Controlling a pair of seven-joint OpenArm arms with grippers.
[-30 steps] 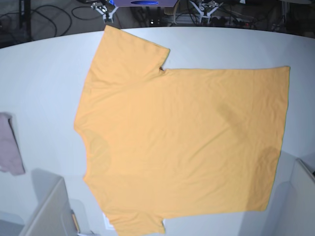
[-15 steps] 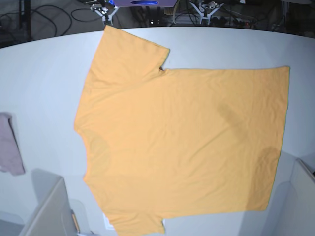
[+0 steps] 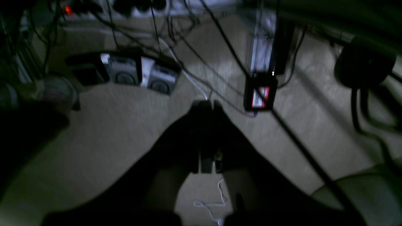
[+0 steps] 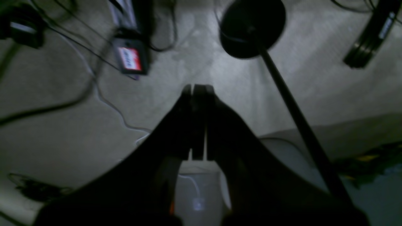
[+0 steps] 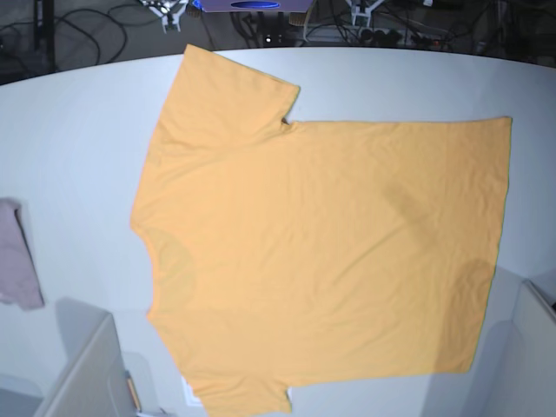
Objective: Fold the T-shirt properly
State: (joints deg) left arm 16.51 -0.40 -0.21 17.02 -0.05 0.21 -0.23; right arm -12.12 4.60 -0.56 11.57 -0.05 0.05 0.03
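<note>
The orange-yellow T-shirt (image 5: 321,252) lies spread flat on the white table (image 5: 69,139), collar side to the left and hem to the right. One sleeve (image 5: 228,87) points to the far edge, the other (image 5: 234,395) to the near edge. No black line marks show on the upper side. My left gripper (image 3: 207,103) is shut and empty, over the floor beyond the table. My right gripper (image 4: 198,88) is shut and empty, also over the floor. In the base view only their tips show, left (image 5: 363,9) and right (image 5: 165,10), past the far table edge.
A small pinkish-mauve cloth (image 5: 16,256) lies at the table's left edge. Grey panels stand at the near left (image 5: 87,373) and near right (image 5: 532,356). Cables and boxes (image 3: 141,75) cover the floor behind the table.
Both grippers have drawn back from the far table edge, and less of them shows at the top of the base view. The T-shirt has not moved.
</note>
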